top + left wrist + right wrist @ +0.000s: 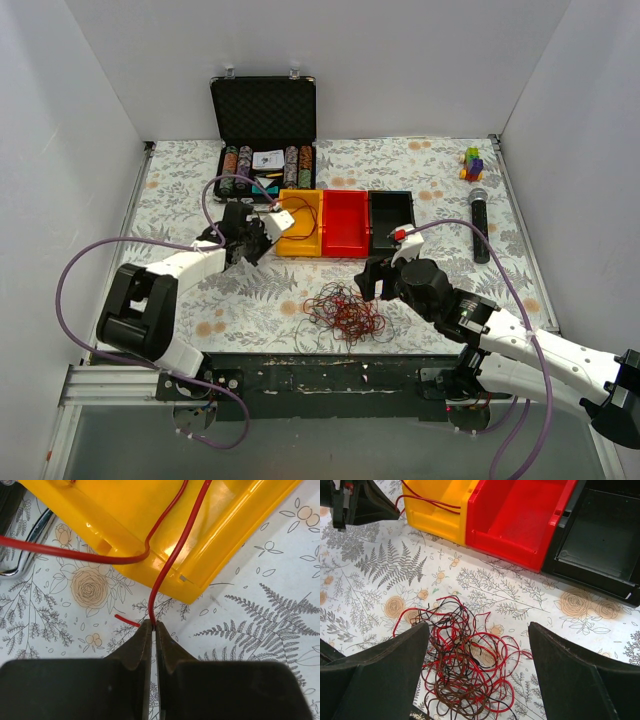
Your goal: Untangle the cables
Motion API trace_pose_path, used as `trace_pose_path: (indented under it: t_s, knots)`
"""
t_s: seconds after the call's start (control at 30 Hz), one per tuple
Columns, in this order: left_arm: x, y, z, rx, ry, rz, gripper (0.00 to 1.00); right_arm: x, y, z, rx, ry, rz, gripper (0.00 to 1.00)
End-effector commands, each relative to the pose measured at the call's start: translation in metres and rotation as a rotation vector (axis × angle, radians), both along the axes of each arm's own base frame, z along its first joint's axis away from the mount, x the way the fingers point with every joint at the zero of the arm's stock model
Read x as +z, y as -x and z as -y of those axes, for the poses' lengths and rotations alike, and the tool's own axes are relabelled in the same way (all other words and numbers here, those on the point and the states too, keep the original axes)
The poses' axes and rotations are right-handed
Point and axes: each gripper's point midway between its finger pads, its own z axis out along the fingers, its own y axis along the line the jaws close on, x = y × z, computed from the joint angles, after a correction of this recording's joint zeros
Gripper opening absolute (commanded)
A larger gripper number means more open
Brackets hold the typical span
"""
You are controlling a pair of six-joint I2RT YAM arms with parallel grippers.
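Jaws of my left gripper (152, 625) are clenched on one red wire (172, 560), caught right at the tips, with a short loose end poking out to one side. From the pinch the wire runs straight ahead of me, up over the near rim of the yellow bin (225, 530) and into it, so its long axis lies roughly along my own pointing line. A second red loop crosses the bin's rim beside it. I judge that any pull on this strand should follow that line, or the wire may drag on the rim.

My right gripper (477, 630) is spread wide and grasps nothing. It hangs well above and behind the cables (465, 670), a loose nest of red and dark brown strands on the flowered table (380, 565). The nest lies in front of the red bin (520, 515) and the black bin (600, 540), towards the table's near edge. It lies well apart from my left gripper, off to that gripper's right, so my right arm is plainly the nearer one for the next pick.

I can read no brand, label or writing anywhere. A small card in the open case (263, 110) at the back is too small to make out
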Motion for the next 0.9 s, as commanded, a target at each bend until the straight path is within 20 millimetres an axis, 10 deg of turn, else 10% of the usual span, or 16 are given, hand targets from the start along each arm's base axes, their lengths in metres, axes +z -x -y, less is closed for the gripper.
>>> trace_pose_path:
  t_s: [0.0, 0.3, 0.87]
  knots:
    - [0.058, -0.012, 0.010, -0.014, 0.061, 0.108, 0.00, 0.014, -0.004, -0.006, -0.003, -0.061, 0.025, 0.89]
    - [0.110, -0.048, 0.033, -0.013, 0.063, 0.249, 0.00, 0.016, -0.003, -0.006, -0.008, -0.081, 0.025, 0.88]
    - [0.078, -0.070, 0.080, 0.035, 0.135, 0.130, 0.00, 0.019, -0.001, 0.007, -0.041, -0.079, 0.034, 0.88]
